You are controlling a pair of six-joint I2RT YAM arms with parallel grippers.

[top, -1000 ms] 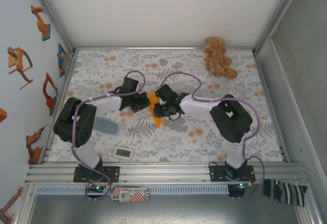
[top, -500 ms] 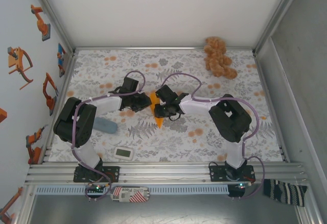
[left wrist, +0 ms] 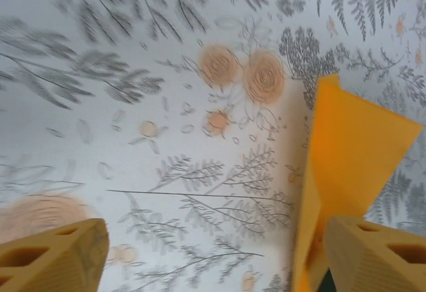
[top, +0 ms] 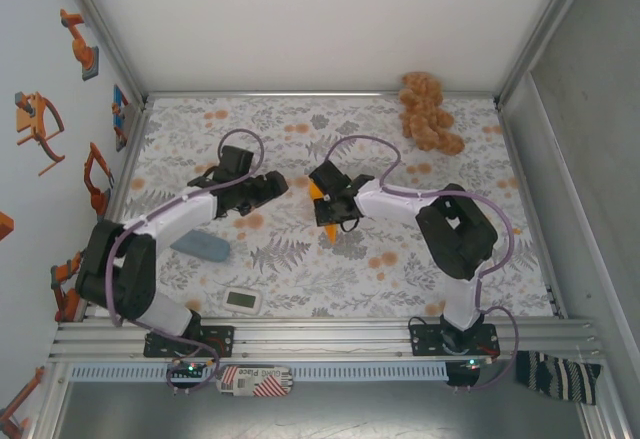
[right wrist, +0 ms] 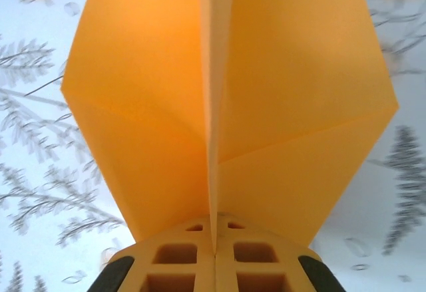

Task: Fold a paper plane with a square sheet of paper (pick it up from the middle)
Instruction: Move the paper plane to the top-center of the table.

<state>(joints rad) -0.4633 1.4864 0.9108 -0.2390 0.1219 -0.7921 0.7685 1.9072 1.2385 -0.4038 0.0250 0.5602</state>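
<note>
- Paper plane (right wrist: 226,106) was clamped along its centre crease by the right gripper (right wrist: 214,255), whose jaws were pressed together on the fold. Its two orange wings spread toward the top of the right wrist view.
- In the top view, the plane showed near the middle of the frame over the floral cloth (top: 300,269), with orange visible above and below the right gripper.
- Left gripper (left wrist: 213,265) had its jaws spread wide over bare cloth. In its wrist view the plane rose at the lower right, just beside one jaw, and I could not tell whether they touched.
- A tan plush toy (top: 428,112) lay at the upper right of the cloth, well apart from both grippers.
- A blue-grey pad (top: 200,246) lay at the lower left, near the left arm.
</note>
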